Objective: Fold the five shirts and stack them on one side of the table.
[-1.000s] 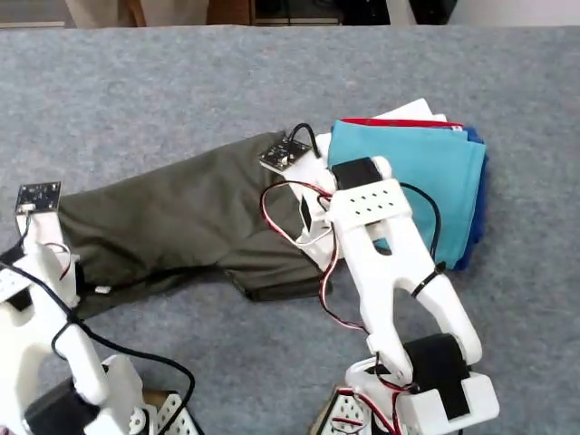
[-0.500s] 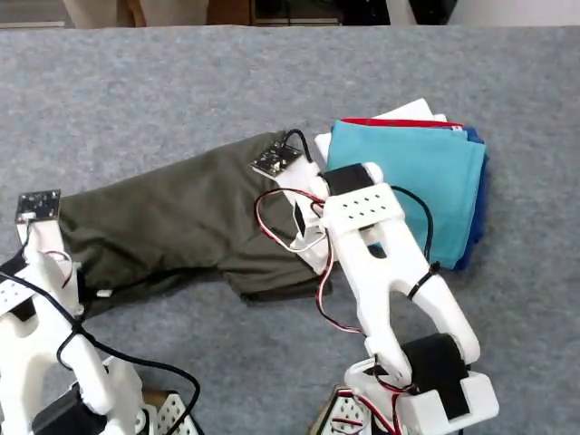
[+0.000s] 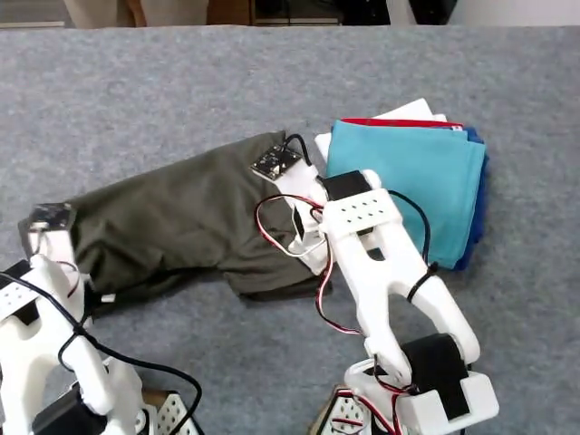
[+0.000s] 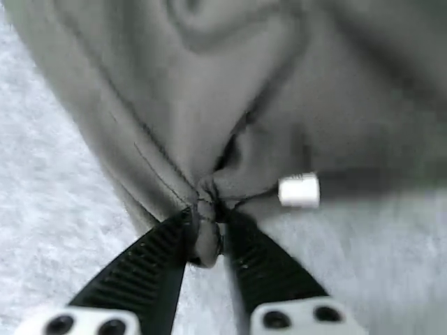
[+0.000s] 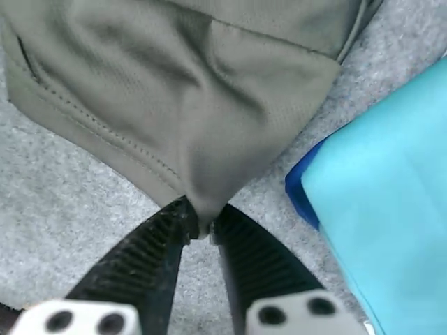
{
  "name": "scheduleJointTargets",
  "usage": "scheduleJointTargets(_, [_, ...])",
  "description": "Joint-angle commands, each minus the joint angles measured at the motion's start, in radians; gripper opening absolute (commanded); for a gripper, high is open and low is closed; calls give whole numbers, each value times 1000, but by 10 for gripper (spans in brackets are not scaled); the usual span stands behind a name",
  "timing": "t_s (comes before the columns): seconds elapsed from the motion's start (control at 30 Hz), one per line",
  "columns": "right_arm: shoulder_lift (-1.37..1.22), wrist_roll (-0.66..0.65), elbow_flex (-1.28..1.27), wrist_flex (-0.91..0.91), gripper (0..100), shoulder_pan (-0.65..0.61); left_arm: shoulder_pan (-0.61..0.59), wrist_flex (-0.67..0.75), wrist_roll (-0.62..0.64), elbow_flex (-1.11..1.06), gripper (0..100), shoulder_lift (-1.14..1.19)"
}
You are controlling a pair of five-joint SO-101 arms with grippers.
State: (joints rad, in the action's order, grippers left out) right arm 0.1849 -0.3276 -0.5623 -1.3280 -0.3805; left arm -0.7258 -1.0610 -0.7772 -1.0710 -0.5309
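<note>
While the olive shirt (image 3: 181, 217) lies half-spread across the middle of the grey table (image 3: 136, 82), my left gripper (image 4: 204, 225) is clamped on a bunched fold at the shirt's end nearest my left arm. My right gripper (image 5: 200, 222) pinches the opposite corner, just beside the folded stack (image 3: 408, 186) with the teal shirt (image 5: 391, 202) on top, on the table's right side.
</note>
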Motion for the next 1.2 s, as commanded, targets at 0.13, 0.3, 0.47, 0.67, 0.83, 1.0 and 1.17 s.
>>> scheduleJointTargets(0.13, [38, -150, 128, -196, 384, -82, -48, -250, -121, 213, 177, -31])
scheduleJointTargets(0.3, [28, -104, 427, -339, 259, -93, -87, -460, -207, 526, 88, -27])
scheduleJointTargets(0.47, [-59, -32, 704, -273, 41, -97, -66, -419, -14, 756, 40, -19])
scheduleJointTargets(0.67, [-389, 100, 980, -164, 6, -111, 51, -44, 183, 577, 22, 73])
scheduleJointTargets(0.83, [-722, 155, 1259, -155, 2, -124, 26, 347, 227, 433, 19, 274])
scheduleJointTargets(1.0, [-1063, 149, 1598, -155, 2, -119, 3, 631, 226, 407, 19, 483])
scheduleJointTargets(1.17, [-1386, 149, 2031, -153, 2, -61, -5, 806, 221, 407, 19, 636])
